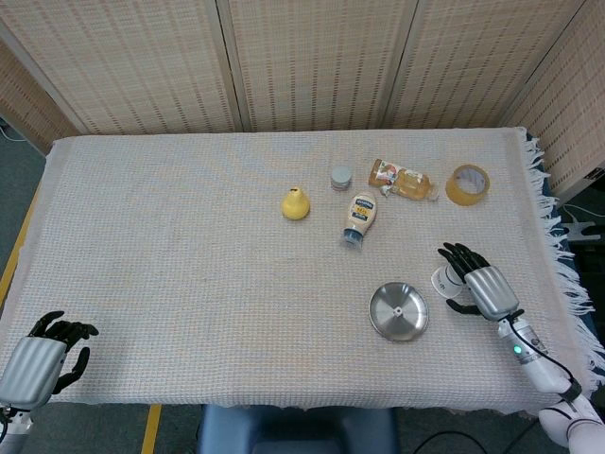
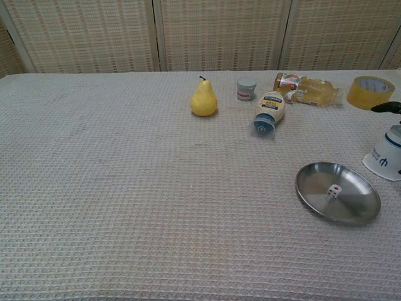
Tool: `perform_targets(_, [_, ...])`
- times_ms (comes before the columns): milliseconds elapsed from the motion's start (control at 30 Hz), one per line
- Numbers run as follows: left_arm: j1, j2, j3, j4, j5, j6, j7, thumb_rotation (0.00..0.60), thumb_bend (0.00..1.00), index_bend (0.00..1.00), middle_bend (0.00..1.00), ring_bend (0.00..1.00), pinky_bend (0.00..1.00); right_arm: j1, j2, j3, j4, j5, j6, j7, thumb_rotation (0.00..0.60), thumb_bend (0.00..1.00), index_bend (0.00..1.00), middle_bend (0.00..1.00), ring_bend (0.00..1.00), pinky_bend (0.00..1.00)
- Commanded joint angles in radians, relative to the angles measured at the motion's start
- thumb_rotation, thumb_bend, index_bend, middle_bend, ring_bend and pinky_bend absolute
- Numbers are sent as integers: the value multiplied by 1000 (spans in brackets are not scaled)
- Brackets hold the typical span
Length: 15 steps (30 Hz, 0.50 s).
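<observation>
A white cup with blue print (image 2: 385, 157) stands mouth-down on the cloth, just right of a round steel plate (image 2: 354, 205). A small white die (image 2: 334, 192) lies on the plate. My right hand (image 1: 480, 287) is beside the cup (image 1: 442, 281) with its fingers spread apart, and it grips nothing. In the chest view only one dark finger (image 2: 385, 107) shows, above the cup at the right edge. My left hand (image 1: 38, 362) hangs off the table's front left corner, fingers loosely apart, holding nothing and far from every object.
At the back stand a yellow pear (image 2: 203, 99) and a small grey jar (image 2: 246, 88). A mayonnaise bottle (image 2: 269, 111) and an amber bottle (image 2: 307, 88) lie on their sides there. A tape roll (image 2: 369, 91) sits far right. The fringed cloth edge (image 1: 564, 274) is to the right of my right hand.
</observation>
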Motion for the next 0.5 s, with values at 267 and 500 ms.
perform_targets(267, [-1,-3,2,0,1,-5,10,600,514,405,446,372,197,-132,392,16,-820,21,209,-690,600,62,0,0,0,54])
perform_targets(500, [0,-6,4,-5,4,-7,26,600,514,404,447,372,197,-216,387,17,-922,12,301,-841,600,62,0,0,0,53])
